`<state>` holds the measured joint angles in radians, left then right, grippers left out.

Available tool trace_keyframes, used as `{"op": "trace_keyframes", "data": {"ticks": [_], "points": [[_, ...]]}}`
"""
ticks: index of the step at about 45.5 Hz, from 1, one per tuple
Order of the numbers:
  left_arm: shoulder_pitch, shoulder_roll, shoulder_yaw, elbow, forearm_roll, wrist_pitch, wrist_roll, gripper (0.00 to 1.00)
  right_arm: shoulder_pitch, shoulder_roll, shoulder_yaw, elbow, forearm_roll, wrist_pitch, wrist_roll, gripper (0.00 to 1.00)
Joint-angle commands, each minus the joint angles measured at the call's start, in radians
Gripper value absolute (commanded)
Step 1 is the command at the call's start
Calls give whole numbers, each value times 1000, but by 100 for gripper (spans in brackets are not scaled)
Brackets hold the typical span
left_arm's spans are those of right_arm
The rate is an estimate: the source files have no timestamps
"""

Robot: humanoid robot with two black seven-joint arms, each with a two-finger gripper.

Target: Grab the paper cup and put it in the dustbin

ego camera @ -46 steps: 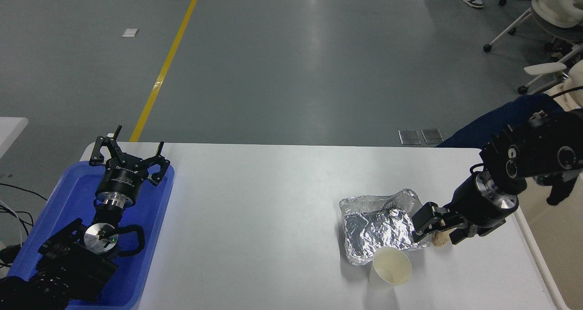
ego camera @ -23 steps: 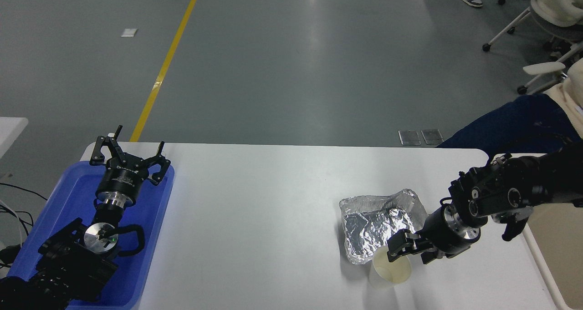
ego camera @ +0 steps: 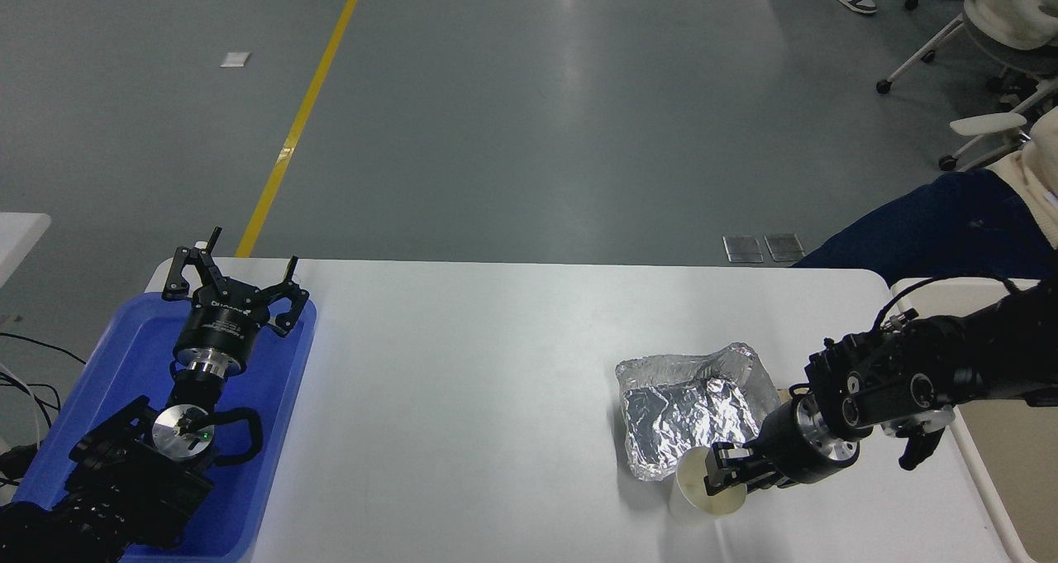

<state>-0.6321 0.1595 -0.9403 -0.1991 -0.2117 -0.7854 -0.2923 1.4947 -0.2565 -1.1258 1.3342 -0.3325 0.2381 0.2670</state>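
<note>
Single head view, high behind the white table [ego camera: 496, 340], facing forward and down

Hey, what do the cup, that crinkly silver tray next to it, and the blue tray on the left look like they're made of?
The paper cup looks like matte cream paper: dull, no glare. The silver tray looks like thin aluminium foil: crumpled, with mirror-like glints. The blue tray is probably moulded plastic: smooth, even colour, rounded rim with a soft sheen.
</note>
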Motion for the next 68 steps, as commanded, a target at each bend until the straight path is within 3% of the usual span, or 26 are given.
{"op": "trace_keyframes", "data": {"ticks": [1,12,31,50,68], "points": [[0,0,0,0,0,0,1,100,7,-3,11,16,-3,6,0,0],[-1,0,0,0,0,0,1,100,36,-13,12,23,3,46,0,0],[-1,0,0,1,0,0,1,100,547,-148,-101,180,-5,544,5,0],[0,0,0,1,0,0,1,100,955,-168,-166,230,-3,547,3,0],[0,0,0,0,0,0,1,100,1049,-175,-180,240,-5,547,3,0]]}}
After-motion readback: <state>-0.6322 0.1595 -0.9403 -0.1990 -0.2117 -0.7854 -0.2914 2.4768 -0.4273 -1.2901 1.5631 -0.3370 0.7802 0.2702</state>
